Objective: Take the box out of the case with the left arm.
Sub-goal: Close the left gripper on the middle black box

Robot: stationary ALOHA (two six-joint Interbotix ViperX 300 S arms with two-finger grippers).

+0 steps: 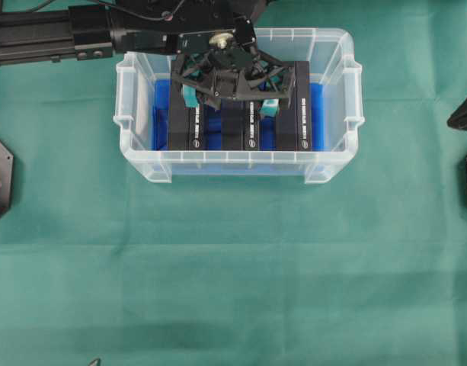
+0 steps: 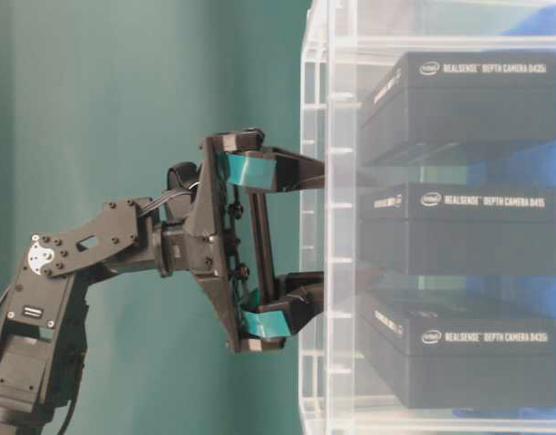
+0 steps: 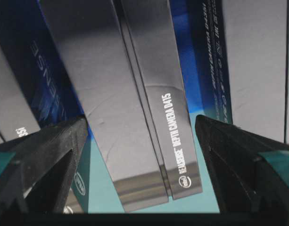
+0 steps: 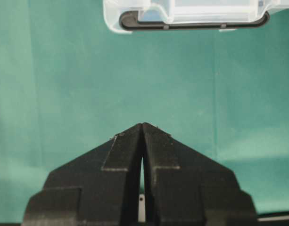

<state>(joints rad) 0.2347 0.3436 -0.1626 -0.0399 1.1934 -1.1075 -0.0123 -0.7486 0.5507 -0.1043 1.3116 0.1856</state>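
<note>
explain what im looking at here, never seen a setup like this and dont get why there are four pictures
It is a two-armed robot on a table covered by a green cloth, filmed by four cameras at one moment. One looks down from above, one looks from table height, and one sits on each wrist. A clear plastic case with a blue lining holds three black camera boxes side by side. The left end effector, with teal pads, is open and straddles the middle box; it holds nothing yet. The right end effector is shut and empty, parked over the cloth beside the case.
</note>
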